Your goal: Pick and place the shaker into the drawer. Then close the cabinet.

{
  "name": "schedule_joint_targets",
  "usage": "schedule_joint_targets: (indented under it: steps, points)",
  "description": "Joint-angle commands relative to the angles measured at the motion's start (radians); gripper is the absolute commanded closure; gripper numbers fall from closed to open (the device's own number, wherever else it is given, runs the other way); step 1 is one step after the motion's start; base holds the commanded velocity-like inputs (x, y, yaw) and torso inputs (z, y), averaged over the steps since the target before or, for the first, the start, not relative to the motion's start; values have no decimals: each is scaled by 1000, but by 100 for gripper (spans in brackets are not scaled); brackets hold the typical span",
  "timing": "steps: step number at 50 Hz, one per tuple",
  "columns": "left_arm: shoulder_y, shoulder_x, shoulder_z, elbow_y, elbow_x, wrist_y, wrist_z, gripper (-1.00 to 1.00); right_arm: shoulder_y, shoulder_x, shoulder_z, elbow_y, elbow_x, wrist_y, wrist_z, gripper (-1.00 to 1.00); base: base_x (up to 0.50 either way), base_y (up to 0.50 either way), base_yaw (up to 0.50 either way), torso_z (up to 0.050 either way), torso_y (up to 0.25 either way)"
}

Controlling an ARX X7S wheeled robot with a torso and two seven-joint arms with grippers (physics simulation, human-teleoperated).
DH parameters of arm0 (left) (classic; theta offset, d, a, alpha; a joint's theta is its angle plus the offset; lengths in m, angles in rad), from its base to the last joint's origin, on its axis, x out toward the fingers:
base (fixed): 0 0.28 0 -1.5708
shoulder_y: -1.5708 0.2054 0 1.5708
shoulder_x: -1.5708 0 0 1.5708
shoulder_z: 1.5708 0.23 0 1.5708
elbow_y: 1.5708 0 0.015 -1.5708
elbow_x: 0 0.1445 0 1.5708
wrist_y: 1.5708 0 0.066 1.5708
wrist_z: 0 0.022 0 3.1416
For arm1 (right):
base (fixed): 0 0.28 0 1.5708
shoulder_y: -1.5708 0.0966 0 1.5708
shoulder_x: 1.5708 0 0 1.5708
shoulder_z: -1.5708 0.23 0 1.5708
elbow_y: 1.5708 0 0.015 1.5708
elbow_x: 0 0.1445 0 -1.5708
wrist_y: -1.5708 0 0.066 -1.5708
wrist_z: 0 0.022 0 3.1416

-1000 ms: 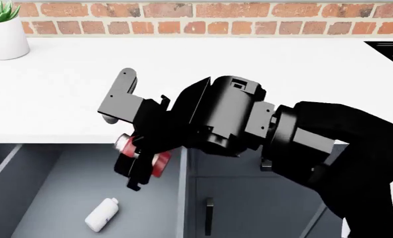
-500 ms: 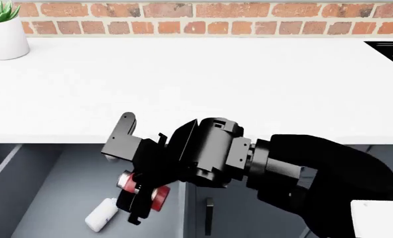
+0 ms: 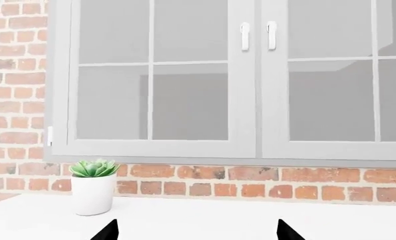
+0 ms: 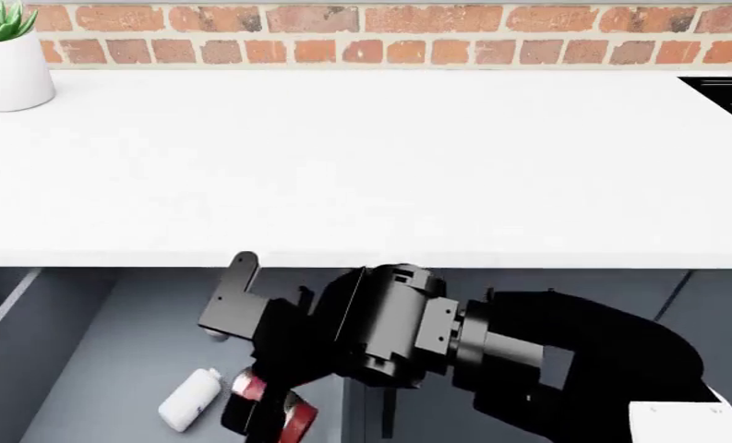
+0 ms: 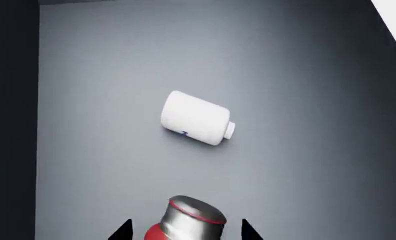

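The right gripper (image 4: 267, 406) sits low in the head view, just left of centre at the bottom edge, with its fingers clamped on the shaker (image 4: 270, 399), a red-bodied one with a silver cap. From the right wrist camera the shaker (image 5: 188, 220) shows between the two black fingertips (image 5: 122, 231), cap pointing out over the grey floor below. It hangs above the open drawer (image 4: 107, 351), whose slate floor fills the lower left of the head view; whether the shaker touches that floor I can't quite make out from here.

Just beside it, to the left, a white bottle (image 4: 191, 399) lies on its side on the drawer floor. The cabinet (image 4: 711, 305) front shows blue-grey at the lower right, partly behind the black arm. Above runs the white countertop (image 4: 366, 157), with a potted succulent (image 4: 6, 57) in the upper left corner and a brick wall (image 4: 378, 32) along the top.

The left gripper (image 3: 196, 234) shows only two dark fingertips at the bottom edge of its own camera, standing well apart with nothing between them, facing a grey window (image 3: 251, 80).
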Motion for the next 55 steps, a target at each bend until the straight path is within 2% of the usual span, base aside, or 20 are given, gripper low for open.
schedule_joint_targets:
  steps: [1,6,11,15,19,26,31,36,44,55]
  points:
    - [-13,11,-10,2,3,-20,13,-100,21,0,12,0,28,-38,58,-100,0,0,0,0,0]
    - [-13,-10,-21,19,-9,-16,-4,-100,105,5,48,-41,89,-83,127,-100,0,0,0,0,0]
    - [63,-47,-18,23,15,68,-26,-100,173,77,137,-190,133,-90,235,-100,0,0,0,0,0]
    - [65,-71,-28,23,0,78,-33,-100,228,137,220,-315,156,-115,329,-100,0,0,0,0,0]
    - [66,-105,-10,23,-23,115,-38,-100,275,235,319,-488,170,-148,486,-100,0,0,0,0,0]
    - [66,-247,129,23,-39,253,-141,-100,225,467,471,-846,225,-197,915,-100,0,0,0,0,0]
    - [66,-382,261,23,67,371,-262,-100,192,586,519,-1044,246,-208,1113,-100,0,0,0,0,0]
    - [67,-459,304,23,116,424,-335,-100,214,657,546,-1180,279,-183,1268,-100,0,0,0,0,0]
    - [67,-510,368,23,182,468,-388,-100,197,698,573,-1283,288,-204,1378,-100,-202,-501,0,0,0]
    - [67,-424,259,23,104,406,-291,-100,159,692,583,-1271,241,-242,1360,-100,-215,-501,0,0,0]
